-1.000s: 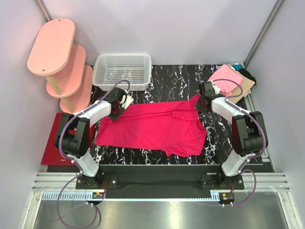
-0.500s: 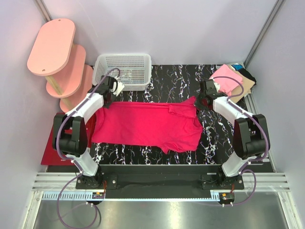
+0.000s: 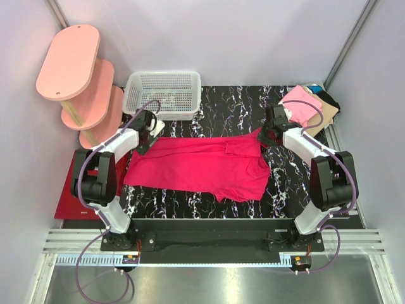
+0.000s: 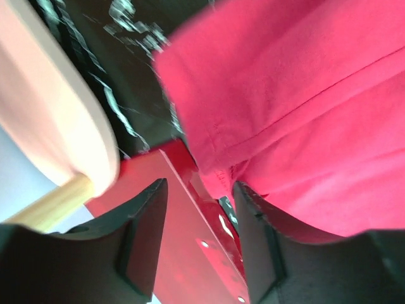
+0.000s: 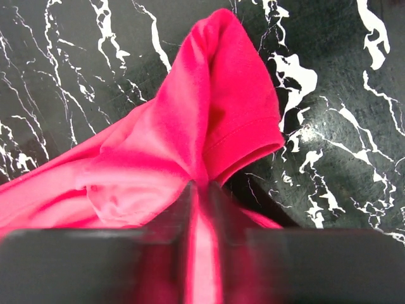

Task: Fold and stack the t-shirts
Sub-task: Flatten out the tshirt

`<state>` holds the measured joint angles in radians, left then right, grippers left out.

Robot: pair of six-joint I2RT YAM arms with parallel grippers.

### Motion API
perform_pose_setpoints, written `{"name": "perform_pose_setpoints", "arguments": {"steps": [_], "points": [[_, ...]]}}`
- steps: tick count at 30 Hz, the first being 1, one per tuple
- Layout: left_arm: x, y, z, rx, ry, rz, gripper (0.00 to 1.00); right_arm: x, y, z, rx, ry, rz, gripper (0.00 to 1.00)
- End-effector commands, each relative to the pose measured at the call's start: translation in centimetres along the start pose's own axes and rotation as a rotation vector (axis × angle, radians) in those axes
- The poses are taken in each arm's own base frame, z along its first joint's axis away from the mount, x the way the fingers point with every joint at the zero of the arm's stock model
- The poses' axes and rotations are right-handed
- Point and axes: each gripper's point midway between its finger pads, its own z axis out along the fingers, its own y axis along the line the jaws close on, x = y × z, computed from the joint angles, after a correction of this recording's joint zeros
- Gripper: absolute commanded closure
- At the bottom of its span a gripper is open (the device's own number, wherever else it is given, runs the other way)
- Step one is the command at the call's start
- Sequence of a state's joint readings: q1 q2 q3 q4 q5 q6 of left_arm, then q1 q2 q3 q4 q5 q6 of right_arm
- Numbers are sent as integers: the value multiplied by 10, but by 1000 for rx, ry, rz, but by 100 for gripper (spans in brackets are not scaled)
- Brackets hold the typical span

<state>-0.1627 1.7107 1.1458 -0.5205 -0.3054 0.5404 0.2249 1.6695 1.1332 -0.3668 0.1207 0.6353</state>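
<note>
Right fingers (image 5: 114, 266) pinch t-shirt (image 5: 209, 126) edge

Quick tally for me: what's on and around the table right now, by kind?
Spread magenta t-shirt: 1
Folded t-shirts, far right (pink, tan, black/teal): 3
White mesh basket: 1
Dark red mat: 1
Pink tiered shelf: 1
Total: 7

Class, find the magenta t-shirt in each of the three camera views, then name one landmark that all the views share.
Top external: the magenta t-shirt lies spread across the middle of the table.
Left wrist: it fills the upper right.
Right wrist: a bunched sleeve stands at the centre.
Shared landmark: the black marbled tabletop.
</note>
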Motion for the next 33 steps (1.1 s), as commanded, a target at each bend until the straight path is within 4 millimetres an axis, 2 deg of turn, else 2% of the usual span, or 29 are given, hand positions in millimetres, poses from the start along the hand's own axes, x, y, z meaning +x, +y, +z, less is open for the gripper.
{"name": "perform_pose_setpoints", "arguments": {"steps": [1,4,5,8,10,11,13,14,15,16,17,18,19,20,22,25,33], "points": [[6,14,-1,-85,-9,-21,44,-21,2,2,10,-67,-11,41],[7,38,-15,-176,-34,-62,43,-37,-3,-9,44,-129,-29,20],[3,48,-26,-206,-63,-85,42,-44,-2,-18,41,-157,-35,18],[-5,68,-48,-283,-122,-124,42,-53,-2,-36,34,-200,-35,15],[-12,83,-62,-334,-154,-150,42,-47,7,-46,-23,-176,-1,16],[-12,83,-69,-328,-161,-166,42,-42,11,-56,-64,-166,10,19],[-18,66,-79,-266,-194,-149,43,-21,28,-68,-165,-98,5,22],[-16,55,-90,-240,-204,-136,43,-10,30,-75,-191,-77,-8,23],[-24,33,-96,-198,-230,-83,43,7,38,-81,-226,-33,-38,24],[-20,12,-95,-152,-225,-40,43,19,35,-85,-220,-1,-50,26],[-20,-12,-105,-104,-242,5,43,36,35,-91,-252,43,-64,27],[-17,-26,-106,-62,-240,24,43,54,40,-97,-280,87,-79,28],[-12,-49,-104,25,-245,45,43,72,34,-101,-284,119,-92,28],[-5,-62,-104,70,-230,57,44,84,33,-103,-290,144,-103,28],[8,-77,-93,112,-188,71,46,113,26,-102,-276,220,-115,28],[25,-82,-76,97,-119,92,49,136,11,-95,-234,291,-114,30],[44,-89,-52,92,-40,106,51,168,-4,-84,-174,409,-120,32]]}}
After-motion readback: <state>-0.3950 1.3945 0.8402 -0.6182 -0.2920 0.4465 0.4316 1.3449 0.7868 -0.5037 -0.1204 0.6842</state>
